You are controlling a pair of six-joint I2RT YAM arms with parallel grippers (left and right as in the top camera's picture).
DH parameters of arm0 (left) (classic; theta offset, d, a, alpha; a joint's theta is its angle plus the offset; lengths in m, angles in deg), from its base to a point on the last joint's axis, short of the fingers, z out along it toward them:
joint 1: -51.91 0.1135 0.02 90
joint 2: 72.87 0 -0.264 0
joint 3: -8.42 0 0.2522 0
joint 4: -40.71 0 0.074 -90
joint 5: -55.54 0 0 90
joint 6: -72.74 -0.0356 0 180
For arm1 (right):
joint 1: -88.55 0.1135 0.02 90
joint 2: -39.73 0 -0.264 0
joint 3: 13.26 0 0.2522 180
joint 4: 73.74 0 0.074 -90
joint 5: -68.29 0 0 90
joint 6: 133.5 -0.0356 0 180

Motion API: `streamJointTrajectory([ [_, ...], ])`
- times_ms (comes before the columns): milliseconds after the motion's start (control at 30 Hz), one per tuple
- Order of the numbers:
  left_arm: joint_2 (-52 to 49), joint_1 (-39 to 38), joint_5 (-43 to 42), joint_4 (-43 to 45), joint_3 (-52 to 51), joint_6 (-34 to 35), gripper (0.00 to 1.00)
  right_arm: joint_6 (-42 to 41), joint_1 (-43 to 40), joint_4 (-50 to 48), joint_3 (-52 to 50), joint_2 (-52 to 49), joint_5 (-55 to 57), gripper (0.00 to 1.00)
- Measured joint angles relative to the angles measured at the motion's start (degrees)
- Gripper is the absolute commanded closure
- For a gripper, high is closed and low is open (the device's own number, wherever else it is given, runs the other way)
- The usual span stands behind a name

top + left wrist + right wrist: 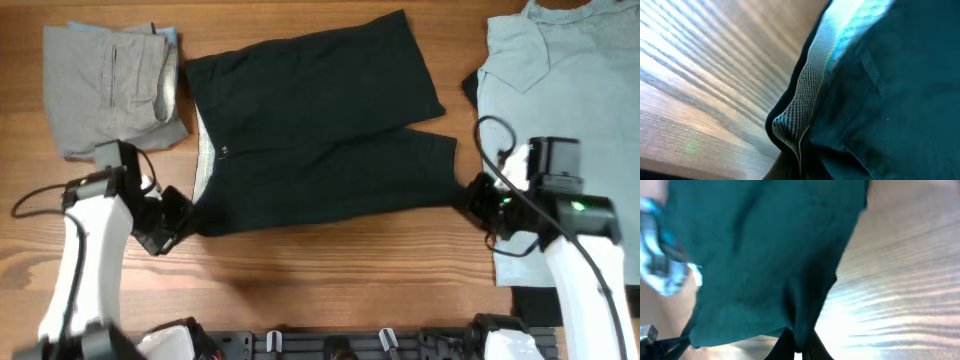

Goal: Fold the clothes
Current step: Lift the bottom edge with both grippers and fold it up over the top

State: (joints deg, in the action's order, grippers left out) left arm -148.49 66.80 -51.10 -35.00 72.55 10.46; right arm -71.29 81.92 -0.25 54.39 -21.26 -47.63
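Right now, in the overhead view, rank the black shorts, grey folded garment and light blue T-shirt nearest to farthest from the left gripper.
1. black shorts: centre, waistband corner pinched in the left gripper.
2. grey folded garment: upper left.
3. light blue T-shirt: far right.

Bare counter [330,275] strip between black shorts [310,130] and near edge: passable. Grey garment [110,90] blocks far-left corner; light blue T-shirt [575,100] covers right side.
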Motion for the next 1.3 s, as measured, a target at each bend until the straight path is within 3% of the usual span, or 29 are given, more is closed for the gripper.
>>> streamJointTrajectory([
  [367, 19.6, -0.3, -0.6, -8.5, 11.6, 0.0, 0.96, -0.5, 0.2, 5.7, 18.5, 3.7, 0.5, 0.96],
  [600, 24.6, -0.3, 0.7, -13.1, 20.5, 0.0, 0.96, -0.9, 0.5, 5.8, 30.1, 3.4, 0.3, 0.96],
  [967, 19.2, -0.7, 0.7, -14.2, 21.0, 0.0, 0.96, -1.8, 1.0, 6.1, 30.7, -10.3, 0.3, 0.96],
  [1300, 9.4, -1.2, 0.4, -3.6, 21.0, -0.5, 0.96, -1.5, 1.6, 3.3, 30.7, -21.2, -0.6, 0.96],
])
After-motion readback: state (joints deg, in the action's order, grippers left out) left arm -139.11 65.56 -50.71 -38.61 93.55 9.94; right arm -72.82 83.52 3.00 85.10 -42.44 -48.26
